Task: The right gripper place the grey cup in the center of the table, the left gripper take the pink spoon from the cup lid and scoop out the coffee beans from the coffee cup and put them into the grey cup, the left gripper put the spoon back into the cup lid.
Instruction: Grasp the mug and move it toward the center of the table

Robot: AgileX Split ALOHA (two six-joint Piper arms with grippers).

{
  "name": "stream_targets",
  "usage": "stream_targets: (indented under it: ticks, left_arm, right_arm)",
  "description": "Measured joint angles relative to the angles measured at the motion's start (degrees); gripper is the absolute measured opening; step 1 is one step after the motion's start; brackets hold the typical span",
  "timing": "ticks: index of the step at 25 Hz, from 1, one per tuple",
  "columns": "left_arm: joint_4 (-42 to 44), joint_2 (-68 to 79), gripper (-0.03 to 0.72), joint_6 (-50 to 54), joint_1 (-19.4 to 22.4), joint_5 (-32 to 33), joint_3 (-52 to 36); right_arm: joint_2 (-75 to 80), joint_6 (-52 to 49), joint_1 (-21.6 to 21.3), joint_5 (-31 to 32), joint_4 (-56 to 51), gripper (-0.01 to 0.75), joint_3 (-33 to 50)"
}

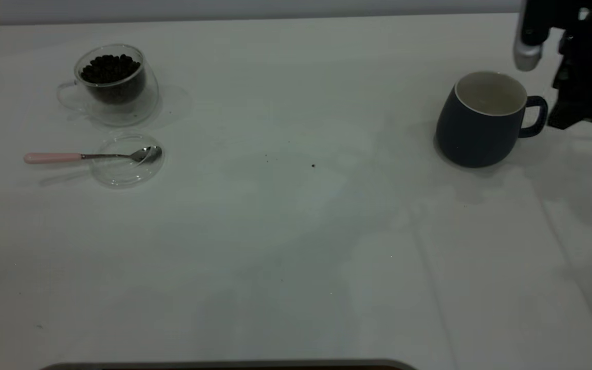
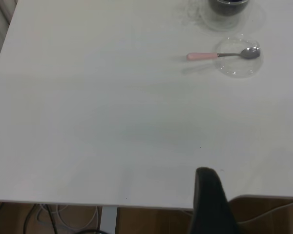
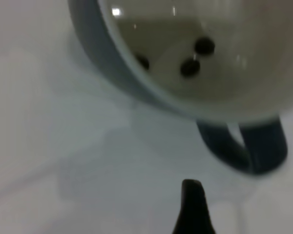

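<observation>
The grey cup (image 1: 473, 128) stands upright at the table's right side, its handle (image 1: 535, 117) pointing toward my right gripper (image 1: 578, 105), which hovers just beside the handle without touching it. The right wrist view looks down into the grey cup (image 3: 112, 68), where three dark beans (image 3: 190, 67) lie on its white bottom. The pink spoon (image 1: 52, 158) rests with its bowl in the cup lid (image 1: 121, 172) at the left. Behind the lid stands the coffee cup (image 1: 121, 105), full of coffee beans (image 1: 110, 68). My left gripper (image 2: 210, 195) hangs over the table's edge, far from the pink spoon (image 2: 202, 56).
The white table (image 1: 296, 231) carries a few tiny dark specks near its middle. In the left wrist view the table edge (image 2: 88, 202) runs just ahead of my left gripper, with cables on the floor below.
</observation>
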State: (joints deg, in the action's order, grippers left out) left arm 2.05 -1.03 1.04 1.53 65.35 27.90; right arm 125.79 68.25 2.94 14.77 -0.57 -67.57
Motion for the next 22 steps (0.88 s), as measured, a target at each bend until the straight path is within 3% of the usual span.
stream_targets:
  ticks: [11,22]
  left_arm:
    - [0.0,0.0,0.517,-0.05,0.0,0.0,0.0]
    - [0.0,0.0,0.517,-0.17,0.0,0.0,0.0]
  right_arm:
    - [1.45,0.38,6.55,-2.34,-1.8,0.591,-0.02]
    - [1.45,0.38,18.79,-7.99,-15.03,0.591,-0.02]
